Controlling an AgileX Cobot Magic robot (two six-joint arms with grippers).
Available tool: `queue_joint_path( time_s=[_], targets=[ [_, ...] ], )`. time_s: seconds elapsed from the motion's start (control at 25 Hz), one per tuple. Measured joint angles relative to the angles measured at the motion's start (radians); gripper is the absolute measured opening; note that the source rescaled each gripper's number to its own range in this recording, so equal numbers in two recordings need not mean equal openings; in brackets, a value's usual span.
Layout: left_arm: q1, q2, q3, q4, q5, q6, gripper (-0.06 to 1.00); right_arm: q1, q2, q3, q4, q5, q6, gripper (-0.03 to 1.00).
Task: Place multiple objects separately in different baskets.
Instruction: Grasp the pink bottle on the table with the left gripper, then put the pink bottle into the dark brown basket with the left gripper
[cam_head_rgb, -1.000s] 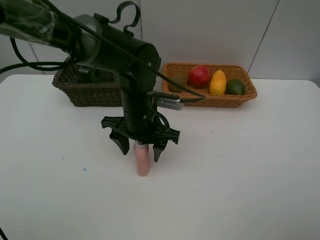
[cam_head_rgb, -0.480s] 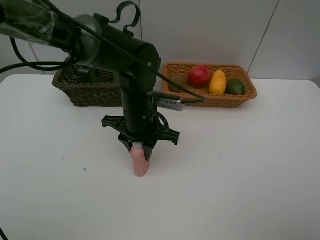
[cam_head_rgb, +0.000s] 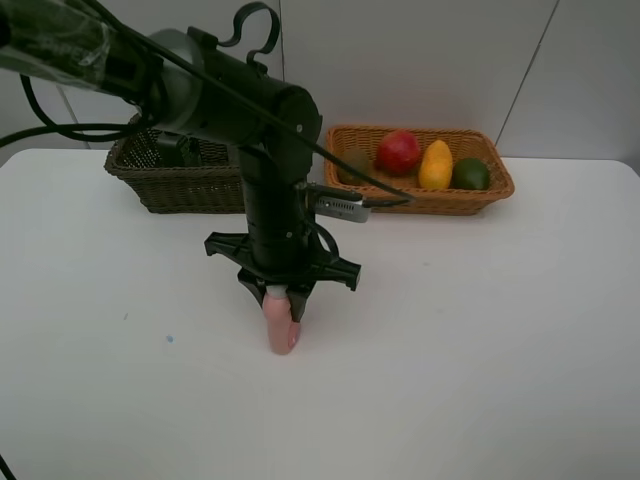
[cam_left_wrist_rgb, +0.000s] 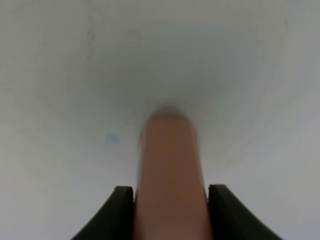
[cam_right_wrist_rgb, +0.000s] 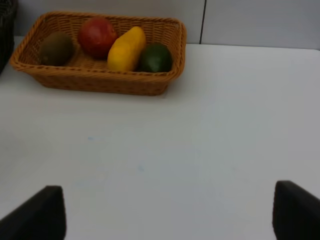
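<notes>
My left gripper (cam_head_rgb: 279, 306) points straight down at the table's middle and is shut on the small pink bottle (cam_head_rgb: 280, 328), whose base rests on the table. In the left wrist view the bottle (cam_left_wrist_rgb: 170, 170) fills the gap between the black fingers (cam_left_wrist_rgb: 122, 212). The orange-tan basket (cam_head_rgb: 425, 204) at the back holds the kiwi (cam_head_rgb: 357, 162), pomegranate (cam_head_rgb: 398, 152), mango (cam_head_rgb: 436, 163) and lime (cam_head_rgb: 471, 174). The right wrist view shows that basket (cam_right_wrist_rgb: 95, 82) and my right gripper (cam_right_wrist_rgb: 172, 212) open and empty over bare table. The pump bottle, marker and eraser are hidden.
The dark olive-brown basket (cam_head_rgb: 180, 186) stands at the back left, partly behind my left arm; its contents do not show. A grey cable plug (cam_head_rgb: 338, 206) hangs off the arm near the orange-tan basket. White table surrounds the bottle.
The left gripper's fingers, spread either side of the pink bottle a second ago, have shut on it. The bottle has shifted slightly left. The arm has barely moved.
</notes>
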Motion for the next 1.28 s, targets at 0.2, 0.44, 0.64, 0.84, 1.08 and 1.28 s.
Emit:
queue_joint_path(
  time_s=[0.2, 0.44, 0.64, 0.84, 1.08, 1.28],
  targets=[
    [0.000, -0.001, 0.000, -0.001, 0.004, 0.015, 0.29, 0.000, 0.000, 0.000, 0.000, 0.000, 0.000, 1.00],
    [0.000, -0.031, 0.000, -0.001, 0.018, 0.066, 0.29, 0.000, 0.000, 0.000, 0.000, 0.000, 0.000, 1.00],
    [0.000, -0.064, 0.000, -0.001, 0.033, 0.090, 0.29, 0.000, 0.000, 0.000, 0.000, 0.000, 0.000, 1.00],
    [0.008, -0.132, -0.015, -0.004, 0.075, 0.121, 0.29, 0.000, 0.000, 0.000, 0.000, 0.000, 0.000, 1.00],
    [0.042, -0.165, -0.143, 0.062, 0.209, 0.182, 0.29, 0.000, 0.000, 0.000, 0.000, 0.000, 0.000, 1.00],
    [0.071, -0.165, -0.299, 0.189, 0.270, 0.247, 0.29, 0.000, 0.000, 0.000, 0.000, 0.000, 0.000, 1.00]
  ],
)
